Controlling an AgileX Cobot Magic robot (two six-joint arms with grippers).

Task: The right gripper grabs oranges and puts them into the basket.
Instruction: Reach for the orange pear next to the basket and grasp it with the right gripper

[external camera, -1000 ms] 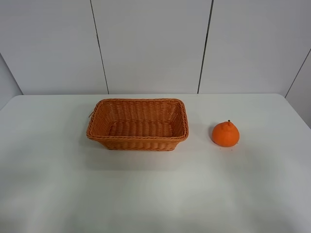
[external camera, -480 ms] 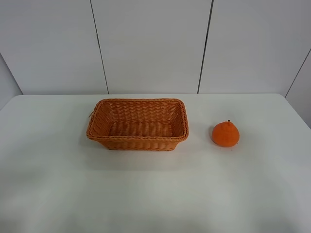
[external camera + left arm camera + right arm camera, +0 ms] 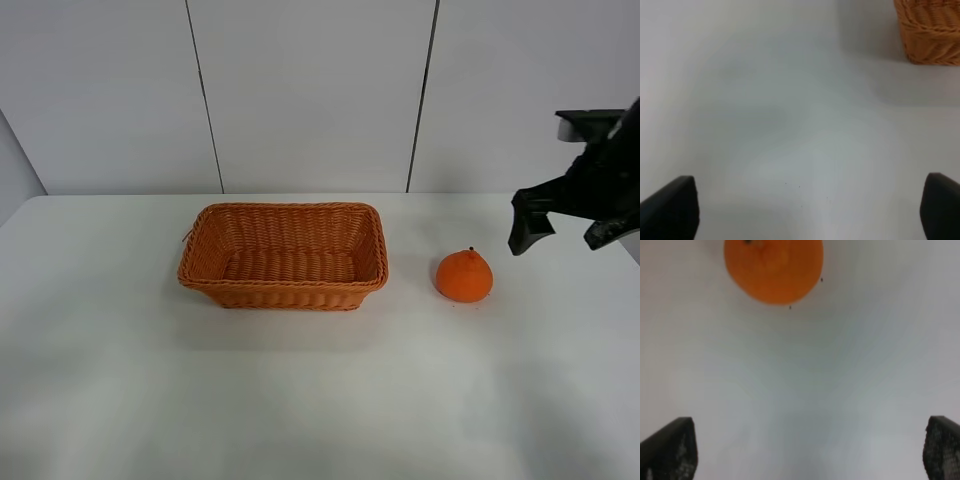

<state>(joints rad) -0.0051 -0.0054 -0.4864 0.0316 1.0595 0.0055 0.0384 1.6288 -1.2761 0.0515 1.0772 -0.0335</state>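
The white tabletop (image 3: 300, 400) takes up most of what I can see, bare and pale. The woven basket (image 3: 283, 296) sits on it, a little left of the middle, with its long side facing me and nothing inside it. Out past the basket's right end, farther from it than the fruit, the right claw (image 3: 560, 238) hangs in the air above the tabletop on its glossy black arm. Its two fingers are spread wide with nothing between them. The right wrist camera bears that out, with one dark finger at each edge of its picture and only bare tabletop between them (image 3: 805, 450). The left claw (image 3: 805, 207) is spread wide as well and holds nothing. It hovers over open tabletop, with one corner of the basket (image 3: 930, 30) showing ahead of it (a small wedge of wicker, nothing more). Smallest of all is the orange (image 3: 464, 277), resting on the tabletop to the right of the basket, clearly apart from it, knobby top up. It lies ahead of the right claw's open fingers (image 3: 773, 267), untouched.
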